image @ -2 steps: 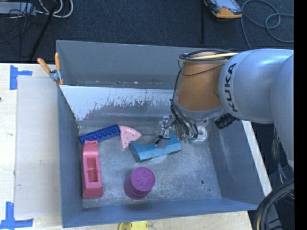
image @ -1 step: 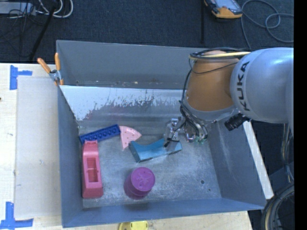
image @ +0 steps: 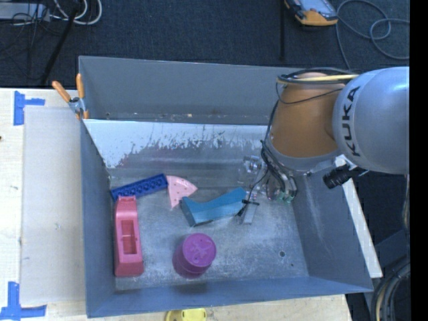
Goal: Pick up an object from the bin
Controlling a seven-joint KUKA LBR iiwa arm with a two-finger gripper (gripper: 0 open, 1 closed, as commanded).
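Note:
My gripper (image: 249,209) hangs below the orange wrist cover in the right half of the bin, down near the floor. Its tip is at the right end of a teal-blue angled block (image: 212,208) that lies in the middle of the bin. I cannot tell whether it touches the block. Just left of the block lies a pink wedge-shaped piece (image: 178,188). In front of the block stands a purple round cup-like piece (image: 195,253).
A long blue studded brick (image: 139,186) lies by the left wall, with a pink tape dispenser (image: 127,236) in front of it. The arm and its orange cover fill the bin's upper right. Bare floor lies at the front right.

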